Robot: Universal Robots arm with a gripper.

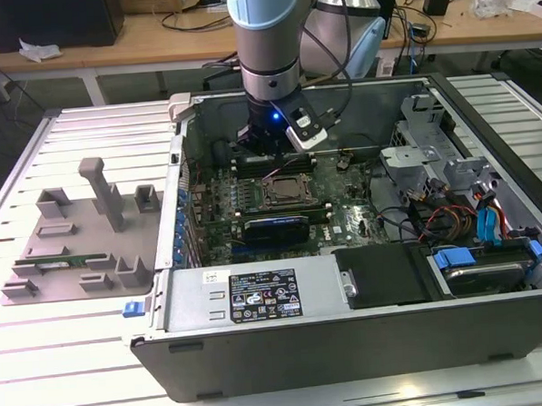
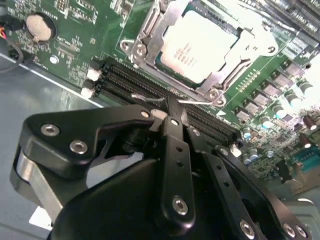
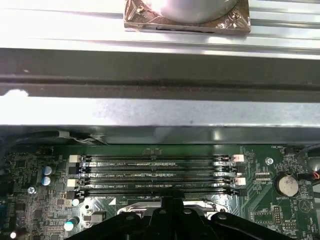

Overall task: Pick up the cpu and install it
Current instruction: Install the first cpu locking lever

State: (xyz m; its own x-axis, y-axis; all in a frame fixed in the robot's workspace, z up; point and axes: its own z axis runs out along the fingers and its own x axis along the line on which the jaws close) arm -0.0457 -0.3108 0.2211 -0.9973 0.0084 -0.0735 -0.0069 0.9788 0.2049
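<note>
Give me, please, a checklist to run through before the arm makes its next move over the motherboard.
1. The cpu lies inside the socket frame: ok.
2. The gripper holds nothing, its fingertips closed together: ok.
3. The gripper is apart from the cpu, over the memory slots beside the socket frame: ok.
4. The memory slots are free of sticks in both wrist views: ok.
5. The cpu sits fully flat on its contacts: cannot tell.
6. The socket frame is latched down: cannot tell.
</note>
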